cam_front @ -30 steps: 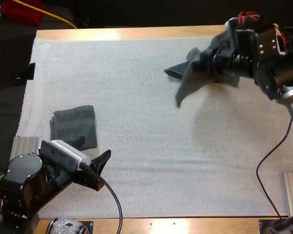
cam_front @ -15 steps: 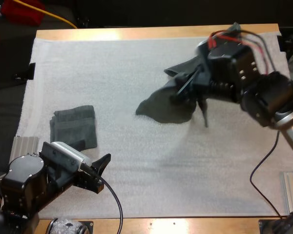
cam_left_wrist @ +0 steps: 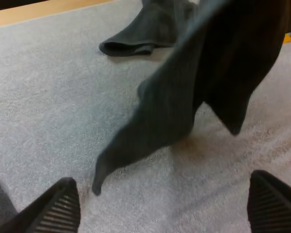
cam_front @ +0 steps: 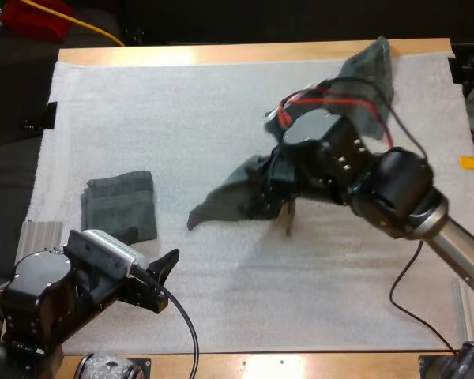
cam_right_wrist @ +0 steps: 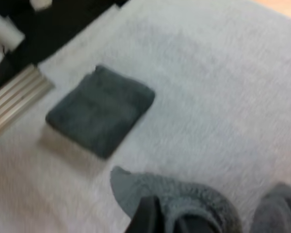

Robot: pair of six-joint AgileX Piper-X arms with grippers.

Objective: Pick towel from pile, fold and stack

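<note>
1. High view: fingertips of the right gripper (cam_front: pixel 270 204) lost under its own wrist and the cloth. Grip read from the right wrist view instead: dark cloth bunched between the near fingers (cam_right_wrist: pixel 144 216), so clamped on the hanging towel (cam_front: pixel 225 201).
2. Crumpled towel (cam_front: pixel 370 67) at the far right corner of the mat (cam_front: pixel 221 316), partly covered by the right arm. One end lying flat on the mat beyond the hanging towel in the left wrist view (cam_left_wrist: pixel 136 41).
3. Hanging towel (cam_left_wrist: pixel 184 102) cut off at its upper end in the left wrist view, lower corner drooping to a point close over the mat. Touching or not, cannot tell.
4. Folded towel (cam_front: pixel 118 207) flat near the mat's left side, near edge partly behind the left arm. Seen whole from the right wrist view (cam_right_wrist: pixel 101 115), well apart from the hanging towel.
5. Right arm reaching in from the right edge to mid-mat, wrist tipped down and turned toward the left side.
6. Left gripper (cam_front: pixel 163 264) raised at the near left, aimed toward the hanging towel, fingers (cam_left_wrist: pixel 63 206) spread wide and clear of any cloth.
</note>
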